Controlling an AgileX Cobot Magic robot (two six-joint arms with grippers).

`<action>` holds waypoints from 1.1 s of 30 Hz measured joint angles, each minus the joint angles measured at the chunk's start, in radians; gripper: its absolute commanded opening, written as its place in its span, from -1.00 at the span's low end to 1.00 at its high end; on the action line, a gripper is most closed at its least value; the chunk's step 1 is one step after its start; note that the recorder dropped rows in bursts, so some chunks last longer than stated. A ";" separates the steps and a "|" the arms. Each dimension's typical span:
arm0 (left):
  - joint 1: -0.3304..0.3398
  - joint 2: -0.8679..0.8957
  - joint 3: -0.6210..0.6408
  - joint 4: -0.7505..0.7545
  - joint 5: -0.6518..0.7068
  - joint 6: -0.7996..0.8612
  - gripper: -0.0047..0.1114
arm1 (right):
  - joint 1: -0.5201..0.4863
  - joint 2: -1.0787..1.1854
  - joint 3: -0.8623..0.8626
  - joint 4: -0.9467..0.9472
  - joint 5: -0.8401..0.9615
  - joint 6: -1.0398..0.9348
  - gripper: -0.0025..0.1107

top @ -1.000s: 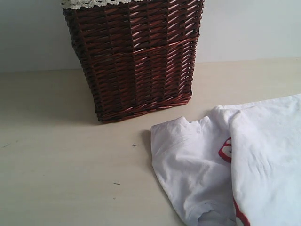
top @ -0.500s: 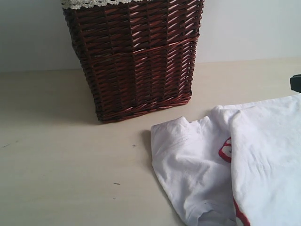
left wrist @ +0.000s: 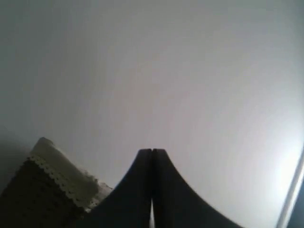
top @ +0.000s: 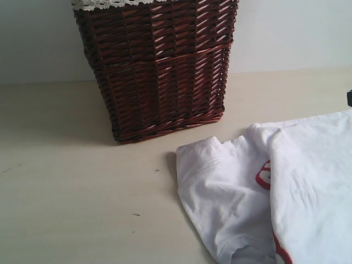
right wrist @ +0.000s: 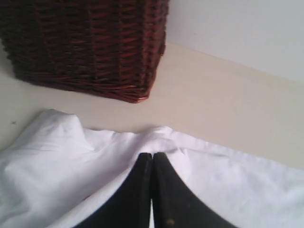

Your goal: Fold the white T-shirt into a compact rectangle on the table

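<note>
Right claw [right wrist: 152,156] is pressed fully together with nothing seen between its tips, which sit over a raised fold of the white T-shirt [top: 258,209]. Left claw [left wrist: 152,152] is likewise closed tight on nothing, aimed at a pale wall [left wrist: 190,71]. The shirt lies rumpled on the beige counter [top: 71,192], one layer lapped over another, with a red patch [top: 264,177] peeking out at the overlap. Beyond it, apart from the cloth, stands a dark red-brown wicker basket [top: 159,66].
</note>
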 measured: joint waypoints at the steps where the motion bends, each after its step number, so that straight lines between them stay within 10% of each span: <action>1: 0.000 0.000 -0.016 -0.015 0.045 0.000 -0.92 | 0.000 0.002 0.000 0.000 0.029 0.022 -0.96; 10: 0.000 0.391 -0.452 0.405 0.106 0.005 -0.92 | 0.000 0.006 0.000 0.000 0.045 0.092 -0.96; 17: -0.023 0.942 -0.718 0.829 -0.324 -0.201 -0.92 | 0.000 0.006 0.000 0.000 0.037 0.089 -0.96; 23: -0.304 1.314 -0.730 1.089 -0.180 -0.238 -0.92 | 0.000 0.006 0.000 0.000 0.035 0.072 -0.96; 28: -0.665 1.567 -0.776 1.002 0.026 0.017 -0.92 | 0.000 0.006 0.000 0.000 0.023 0.072 -0.96; 33: -0.843 1.736 -0.867 0.965 0.108 0.186 -0.92 | 0.000 0.006 0.000 0.000 -0.015 0.072 -0.96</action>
